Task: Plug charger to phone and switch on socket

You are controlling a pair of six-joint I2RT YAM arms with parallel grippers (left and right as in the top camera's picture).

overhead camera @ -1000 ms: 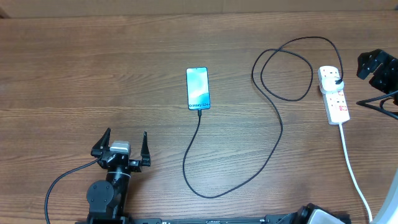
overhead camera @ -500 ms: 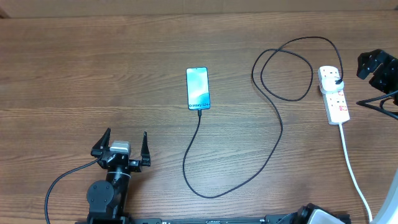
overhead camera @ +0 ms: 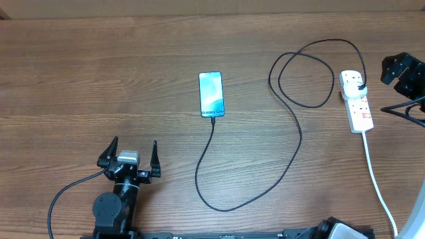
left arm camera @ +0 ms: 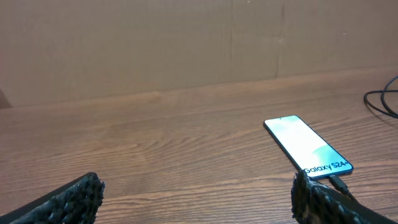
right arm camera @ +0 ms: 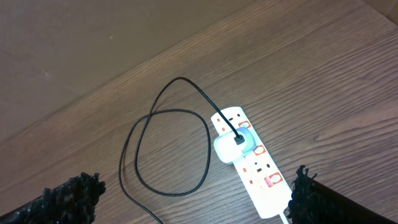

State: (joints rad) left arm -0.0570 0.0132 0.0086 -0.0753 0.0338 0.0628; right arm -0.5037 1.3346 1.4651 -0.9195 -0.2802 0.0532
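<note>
Overhead: slim glassy phone point(overhead camera: 211, 94), thin black charger point(overhead camera: 301, 138); left gripper point(overhead camera: 134, 147), right gripper point(right arm camera: 189, 196) spread wide.

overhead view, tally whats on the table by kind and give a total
phone: 1
charger: 1, a black cable
power strip: 1, white with its own white cord
total: 3

The charger point(right arm camera: 238, 139) sits plugged in the socket point(right arm camera: 268, 182), cable looping left; gripper point(right arm camera: 193, 190) spread wide.
</note>
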